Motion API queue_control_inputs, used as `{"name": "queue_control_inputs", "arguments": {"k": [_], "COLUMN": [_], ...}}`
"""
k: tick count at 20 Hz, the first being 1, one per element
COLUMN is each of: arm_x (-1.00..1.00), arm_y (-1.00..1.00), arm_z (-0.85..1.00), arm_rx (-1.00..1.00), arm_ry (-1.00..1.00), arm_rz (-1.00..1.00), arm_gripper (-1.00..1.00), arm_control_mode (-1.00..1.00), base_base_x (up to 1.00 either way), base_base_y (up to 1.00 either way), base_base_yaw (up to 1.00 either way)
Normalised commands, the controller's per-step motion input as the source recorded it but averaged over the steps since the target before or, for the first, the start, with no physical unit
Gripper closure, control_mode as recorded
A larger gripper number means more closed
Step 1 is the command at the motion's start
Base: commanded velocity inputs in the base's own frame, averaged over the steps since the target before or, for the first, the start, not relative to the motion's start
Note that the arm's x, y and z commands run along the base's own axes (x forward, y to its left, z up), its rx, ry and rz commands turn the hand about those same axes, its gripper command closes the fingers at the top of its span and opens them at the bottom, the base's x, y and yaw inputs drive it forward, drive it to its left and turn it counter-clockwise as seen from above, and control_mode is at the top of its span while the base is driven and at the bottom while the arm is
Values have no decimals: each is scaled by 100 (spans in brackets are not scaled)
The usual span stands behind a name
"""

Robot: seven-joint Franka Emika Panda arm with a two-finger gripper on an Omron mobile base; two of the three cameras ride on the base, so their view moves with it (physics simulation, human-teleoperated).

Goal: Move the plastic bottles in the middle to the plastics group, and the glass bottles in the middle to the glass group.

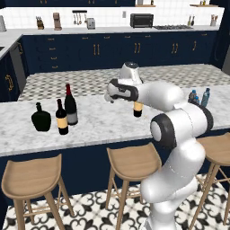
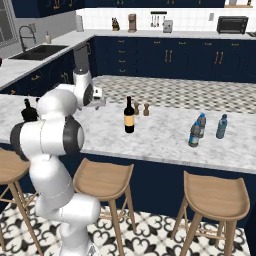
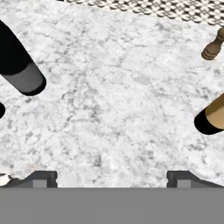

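My gripper point(image 1: 109, 96) point(image 2: 98, 98) point(image 3: 111, 178) hangs open over bare marble, nothing between its fingers. It is between two dark wine bottles. The tall red-capped one with a grey label point(image 1: 70, 105) point(image 3: 22, 70) stands on the left, beside the black flask point(image 1: 41, 117) point(image 2: 29, 111) and the tan-labelled red-capped bottle point(image 1: 61, 117). The shorter yellow-labelled bottle point(image 2: 129, 115) point(image 1: 138, 109) point(image 3: 212, 116) stands alone mid-counter, partly behind my arm in the left base view. Three small blue water bottles point(image 2: 195, 134) point(image 1: 205, 97) cluster at the counter's right end.
Two small wooden shakers point(image 2: 146, 109) point(image 3: 213, 47) stand just behind the yellow-labelled bottle. Wooden stools point(image 1: 134, 162) line the near side of the marble island point(image 2: 165, 140). A patterned floor aisle and dark blue cabinets lie beyond it.
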Motion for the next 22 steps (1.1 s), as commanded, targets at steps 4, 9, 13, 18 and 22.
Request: {"name": "queue_control_inputs", "arguments": {"k": [4, 9, 13, 18, 22], "arm_x": [-68, -11, 0, 13, 24], "arm_y": [-52, -86, -87, -18, -30], "arm_z": [39, 25, 11, 0, 0], "arm_rx": [0, -1, 0, 1, 0], "arm_ry": [1, 9, 7, -3, 0], "arm_rz": [-40, -45, -29, 8, 19], "arm_gripper": [-100, -100, -100, -100, -100], "arm_control_mode": [-100, -100, -100, -100, -100], "base_base_x": [0, 0, 0, 0, 0], "base_base_y": [0, 0, 0, 0, 0], "base_base_yaw": [0, 0, 0, 0, 0]}}
